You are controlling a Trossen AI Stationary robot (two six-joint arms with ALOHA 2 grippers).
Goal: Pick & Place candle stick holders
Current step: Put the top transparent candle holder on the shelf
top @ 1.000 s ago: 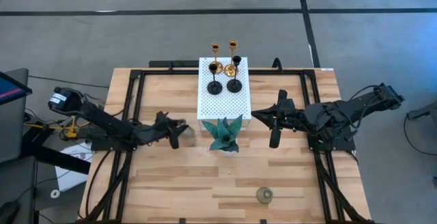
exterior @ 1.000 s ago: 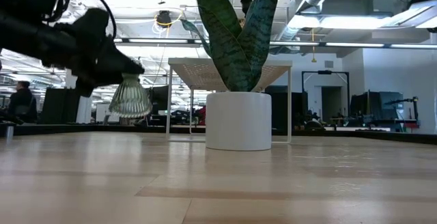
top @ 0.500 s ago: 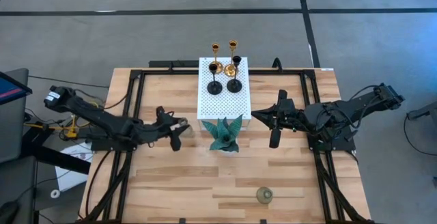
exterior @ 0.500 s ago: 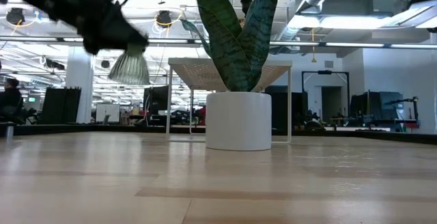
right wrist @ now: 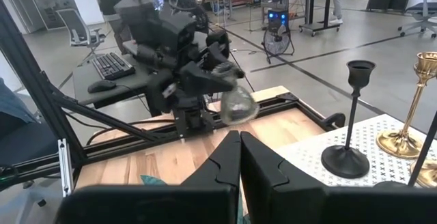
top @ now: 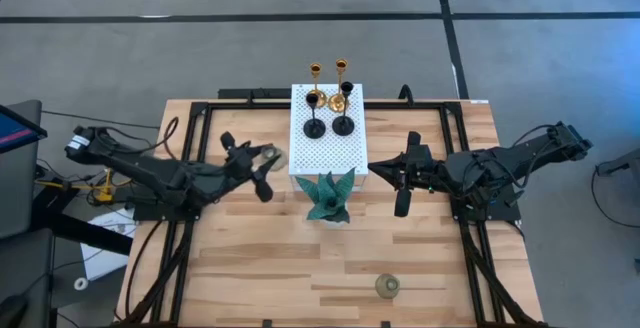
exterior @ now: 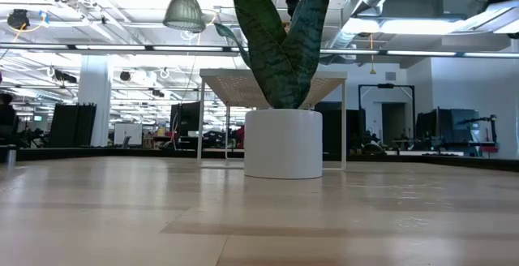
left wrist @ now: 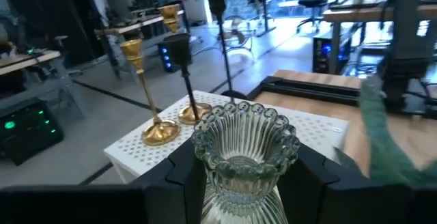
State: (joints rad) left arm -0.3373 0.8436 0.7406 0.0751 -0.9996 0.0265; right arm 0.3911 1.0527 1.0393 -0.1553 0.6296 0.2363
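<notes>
Aloft, left tool point(left wrist: 242, 183) grips a ribbed glass holder point(left wrist: 246, 152) (scalloped rim, grey-green).

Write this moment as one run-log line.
left gripper: shut on glass holder, raised beside white stand | right gripper: shut, waiting | second glass holder: on table

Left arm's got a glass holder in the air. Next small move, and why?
Probably carry it on over the white stand, then lower. The left gripper holds the glass holder beside the stand's edge, above its top; gold holders and black holders already stand there.
</notes>
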